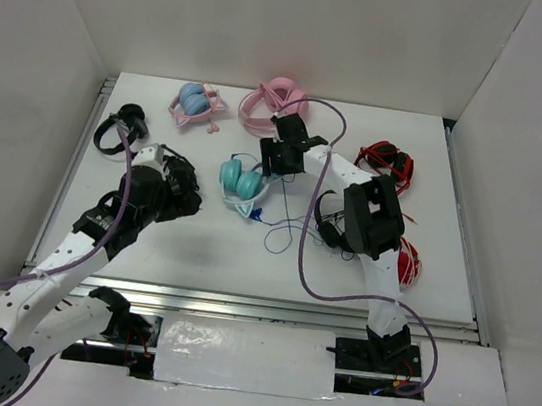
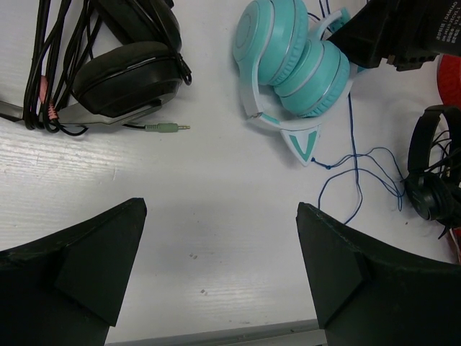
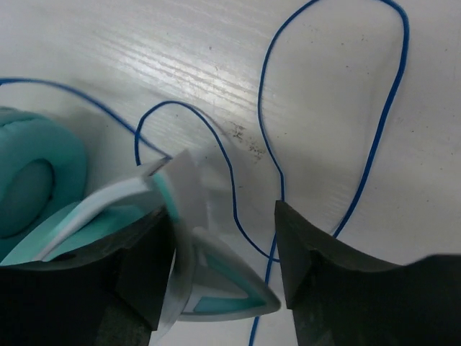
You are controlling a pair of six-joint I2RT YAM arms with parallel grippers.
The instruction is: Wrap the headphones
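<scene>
The teal cat-ear headphones (image 1: 242,179) lie folded on the white table, and their thin blue cable (image 1: 282,230) trails loose to the right. My right gripper (image 1: 275,160) is at their far right side. In the right wrist view it is open (image 3: 223,249), with the pale headband and one cat ear (image 3: 223,288) between its fingers and cable loops (image 3: 382,122) lying beyond. My left gripper (image 1: 189,194) is open and empty, left of the headphones. The left wrist view shows it (image 2: 220,245) over bare table, with the headphones (image 2: 288,58) ahead.
A pink-and-blue pair (image 1: 196,104) and an all-pink pair (image 1: 270,102) lie at the back. Black headphones (image 1: 120,128) lie at the left, with a loose jack plug (image 2: 167,127). A red-and-black pair (image 1: 386,164), a black pair (image 1: 328,226) and a red pair (image 1: 407,263) lie at the right.
</scene>
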